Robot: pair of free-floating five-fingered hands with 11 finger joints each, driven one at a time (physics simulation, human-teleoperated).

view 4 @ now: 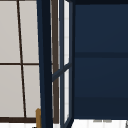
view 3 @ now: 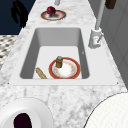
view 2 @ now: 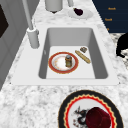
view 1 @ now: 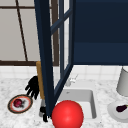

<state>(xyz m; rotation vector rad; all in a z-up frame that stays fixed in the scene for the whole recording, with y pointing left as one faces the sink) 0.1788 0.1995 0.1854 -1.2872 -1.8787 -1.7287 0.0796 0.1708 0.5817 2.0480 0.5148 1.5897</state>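
My left hand (view 1: 33, 86) hangs in front of the counter with its fingers spread and straight, holding nothing. It is just above and right of a patterned plate (view 1: 11, 108) that carries a dark red fruit (view 1: 18, 102). The right side view has the same hand (view 3: 18, 11) off the counter's front edge, near that plate (view 3: 59, 16). A smaller black shape, my right hand (view 1: 44, 113), peeks out beside the lower edge of the open blue cabinet door (view 1: 46, 57), which hides most of it. In the left side view, a hand (view 2: 122, 45) shows at the right edge.
The sink (view 2: 100, 57) holds a red-rimmed plate (view 2: 53, 68) with a jar (view 2: 68, 60), and a breadstick (view 2: 83, 56). A red ball (view 1: 67, 115) is in front of the basin. At the right stand a pale canister (view 1: 123, 81) and a white plate (view 1: 112, 112) with a dark purple thing (view 1: 121, 108).
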